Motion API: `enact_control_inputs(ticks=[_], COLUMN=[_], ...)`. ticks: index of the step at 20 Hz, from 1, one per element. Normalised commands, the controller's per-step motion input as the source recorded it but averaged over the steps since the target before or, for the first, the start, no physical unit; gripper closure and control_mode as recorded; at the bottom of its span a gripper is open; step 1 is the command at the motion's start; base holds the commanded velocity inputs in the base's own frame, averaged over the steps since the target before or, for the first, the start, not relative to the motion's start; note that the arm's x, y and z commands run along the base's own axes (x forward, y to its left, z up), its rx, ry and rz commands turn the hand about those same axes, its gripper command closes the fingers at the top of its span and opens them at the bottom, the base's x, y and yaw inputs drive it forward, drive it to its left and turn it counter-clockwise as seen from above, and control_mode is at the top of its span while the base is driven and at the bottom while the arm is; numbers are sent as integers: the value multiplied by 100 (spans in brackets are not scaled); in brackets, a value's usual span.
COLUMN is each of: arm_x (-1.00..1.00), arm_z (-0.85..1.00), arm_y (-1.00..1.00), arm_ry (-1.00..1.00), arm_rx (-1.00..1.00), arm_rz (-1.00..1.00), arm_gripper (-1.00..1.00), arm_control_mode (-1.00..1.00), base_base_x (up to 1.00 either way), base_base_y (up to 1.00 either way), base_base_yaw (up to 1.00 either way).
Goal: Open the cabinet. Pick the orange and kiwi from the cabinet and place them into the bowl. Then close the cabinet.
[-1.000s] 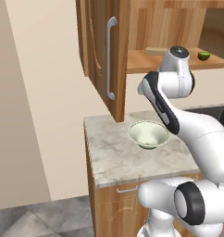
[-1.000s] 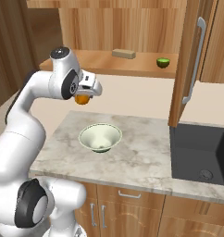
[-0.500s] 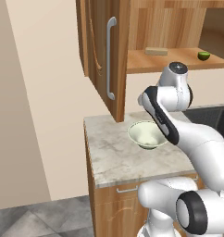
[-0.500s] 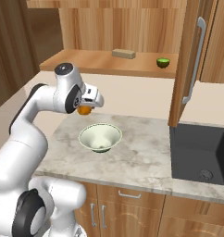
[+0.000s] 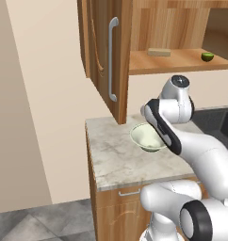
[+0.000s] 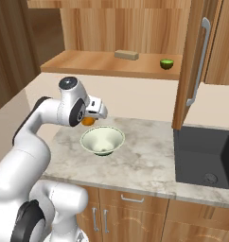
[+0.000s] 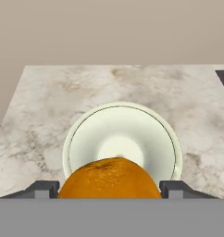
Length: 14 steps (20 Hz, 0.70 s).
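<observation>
Gripper state: the gripper [image 7: 109, 187] is closed on the orange [image 7: 109, 178], one dark fingertip showing at each side of the fruit in the hand view.
Gripper position: in the right base view the gripper [image 6: 90, 119] hangs just above the near-left rim of the bowl [image 6: 102, 140]; the orange [image 6: 88, 121] shows as a small patch under the hand.
Bowl: the bowl [image 7: 122, 141] stands upright on the marble counter [image 7: 49, 97], empty, its centre a little ahead of the fruit along the hand's line of sight.
Step in hand: placing the orange into the bowl, judged from the fruit held directly over the rim.
Procedure: shift the hand toward the bowl's centre before release; lower until the fruit is inside the flared rim; open the fingers only then. Released from the present offset, the fruit may strike the rim and roll off across the counter.
Kiwi: the kiwi [image 6: 167, 64] rests on the open shelf of the cabinet [image 6: 192, 71], well apart from the tan block [image 6: 126, 55]. Not yet collected.
Cabinet: both doors stand open; the left door [image 5: 104, 56] projects over the counter.
Obscured: in the left base view the arm covers the right part of the bowl [image 5: 143, 137]. The lower half of the orange is cut off in the hand view. Clearance between fruit and rim cannot be judged.
</observation>
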Motion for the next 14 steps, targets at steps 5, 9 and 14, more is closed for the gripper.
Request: enact_control_inputs(ticks=[5,9,14], arm_x=[0,0,0], arm_z=[-33,-38,-36], arm_y=[-4,-3,-3], arm_ry=[0,0,0], arm_rx=[0,0,0], arm_rz=[0,0,0], arm_gripper=[100,100,100], arm_control_mode=[-100,-100,-100], base_base_x=[0,0,0], base_base_y=[0,0,0], base_base_yaw=[0,0,0])
